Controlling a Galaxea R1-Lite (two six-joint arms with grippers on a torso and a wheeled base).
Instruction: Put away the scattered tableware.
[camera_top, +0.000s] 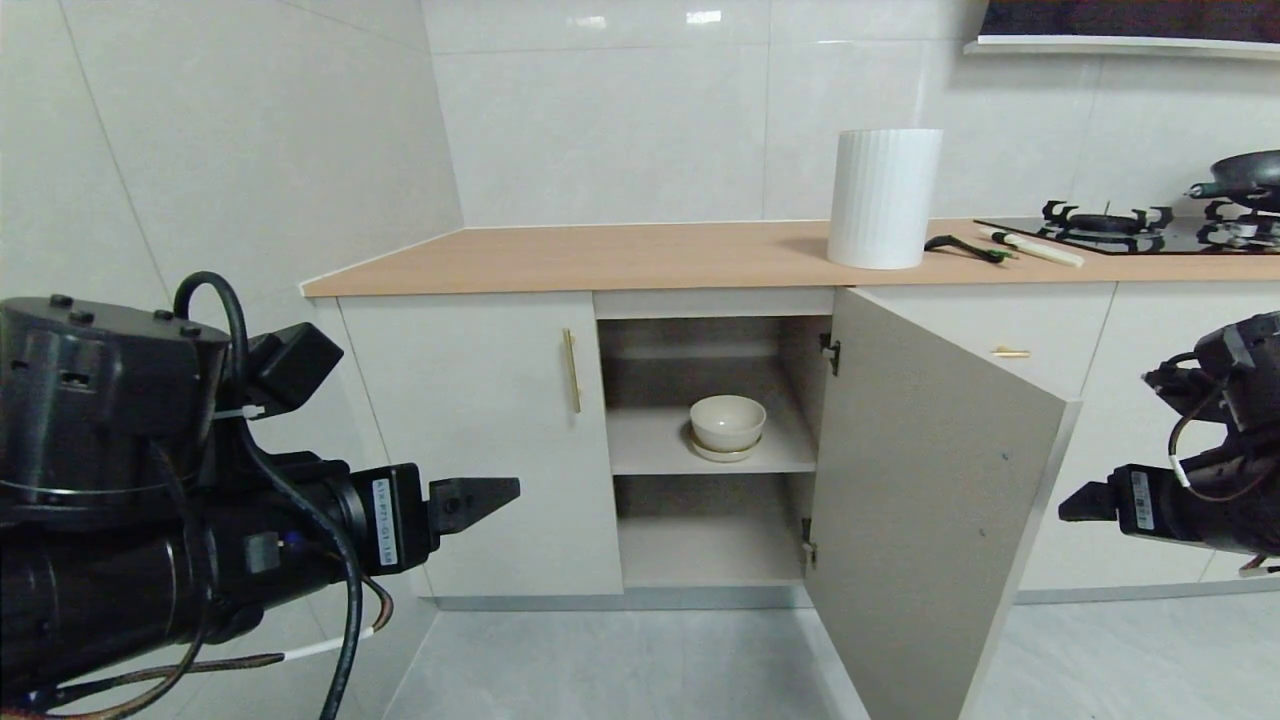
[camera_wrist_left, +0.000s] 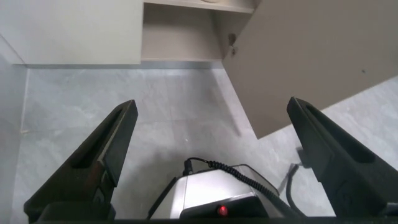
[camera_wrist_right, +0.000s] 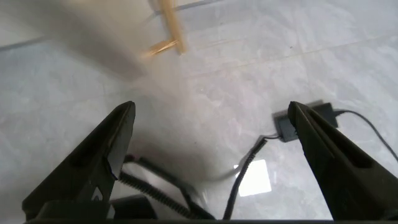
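The right pincer is seen spread wide, its two dark fingers well apart with nothing held between them. A grey tiled floor is seen beneath. A gold handle is shown blurred against a pale cabinet panel. A small black box is seen lying on the floor, with a black cable running from it. A bright glare patch is seen on the tile just beside the cable.
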